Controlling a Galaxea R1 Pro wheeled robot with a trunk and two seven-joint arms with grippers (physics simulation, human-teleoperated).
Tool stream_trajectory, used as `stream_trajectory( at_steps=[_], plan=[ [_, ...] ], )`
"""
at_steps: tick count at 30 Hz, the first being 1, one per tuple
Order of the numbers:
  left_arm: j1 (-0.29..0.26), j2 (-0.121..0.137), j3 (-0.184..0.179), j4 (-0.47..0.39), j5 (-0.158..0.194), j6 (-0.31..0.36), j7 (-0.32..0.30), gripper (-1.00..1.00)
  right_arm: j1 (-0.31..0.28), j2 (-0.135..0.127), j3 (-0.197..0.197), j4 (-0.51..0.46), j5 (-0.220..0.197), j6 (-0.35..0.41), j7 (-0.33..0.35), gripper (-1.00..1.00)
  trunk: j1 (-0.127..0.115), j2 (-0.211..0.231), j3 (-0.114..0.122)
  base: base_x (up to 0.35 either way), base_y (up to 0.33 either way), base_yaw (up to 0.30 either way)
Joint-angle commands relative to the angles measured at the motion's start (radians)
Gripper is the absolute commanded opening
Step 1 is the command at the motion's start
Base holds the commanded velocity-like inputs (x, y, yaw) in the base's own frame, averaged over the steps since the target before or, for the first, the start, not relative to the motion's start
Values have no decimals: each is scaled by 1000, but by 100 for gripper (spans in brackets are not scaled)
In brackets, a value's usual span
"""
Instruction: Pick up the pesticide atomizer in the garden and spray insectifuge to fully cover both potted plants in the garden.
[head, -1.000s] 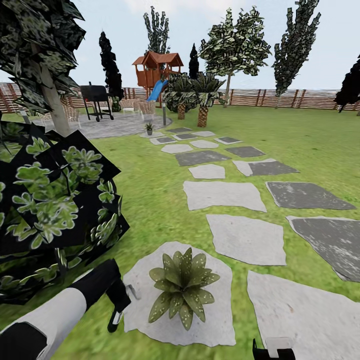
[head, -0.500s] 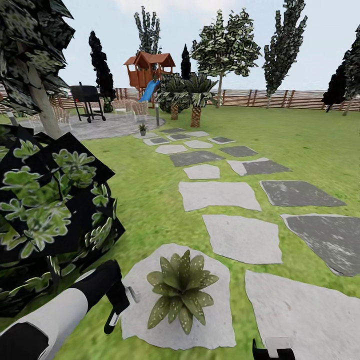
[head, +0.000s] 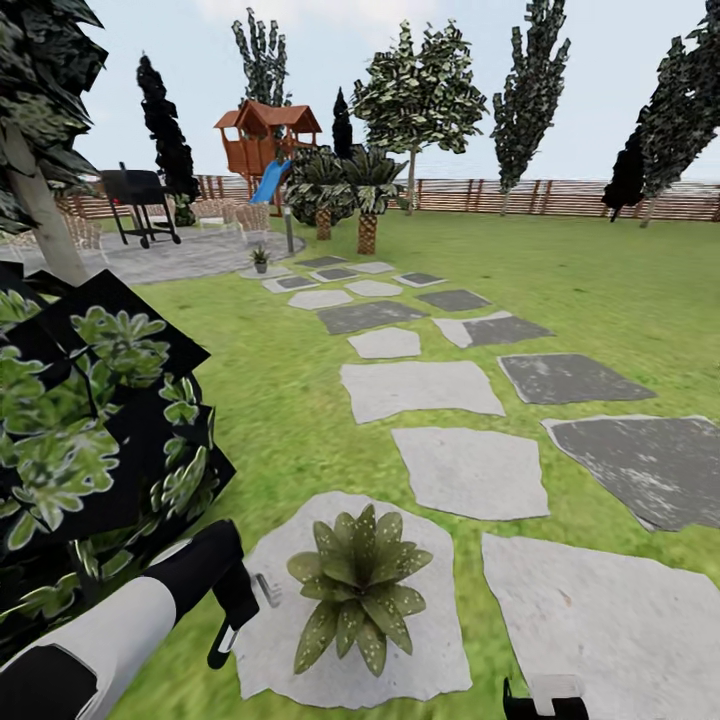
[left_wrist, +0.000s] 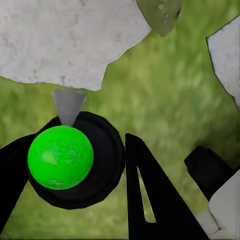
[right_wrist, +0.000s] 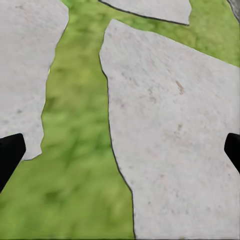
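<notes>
My left gripper (head: 240, 612) hangs low at the front left, shut on the pesticide atomizer (head: 226, 638), whose pale nozzle points toward the near potted plant (head: 358, 592). That speckled rosette sits on a grey stepping stone (head: 300, 660), just right of the gripper. In the left wrist view the atomizer (left_wrist: 60, 156) shows as a green cap with a grey nozzle between the black fingers (left_wrist: 150, 200), and a leaf tip (left_wrist: 160, 12) lies beyond. A second potted plant (head: 260, 258) stands far off by the patio (head: 180, 256). My right gripper (right_wrist: 120, 155) is open over stone and grass.
A big black-backed leafy bush (head: 90, 430) crowds the left arm. Stepping stones (head: 468, 470) run across the lawn toward the patio with a grill (head: 135, 192). Two palms (head: 368, 190), a play tower (head: 262, 138) and the wooden fence (head: 560, 198) stand at the back.
The whole head view has shifted left, so the camera has turned right. The left arm, the atomizer and the near plant keep the same relation.
</notes>
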Motion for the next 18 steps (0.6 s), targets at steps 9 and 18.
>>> stream_trajectory(
  at_steps=[9, 18],
  plan=[
    [0, -3, -2, -4, -6, 0, -7, -100, -1, 25, -4, 1, 13, -1, -7, 100, 0, 0, -1, 68, 50, -94],
    [1, -1, -3, -4, -6, -1, -5, -100, -1, 25, -4, 0, 13, -1, -7, 100, 0, 0, -1, 0, 0, -62]
  ],
)
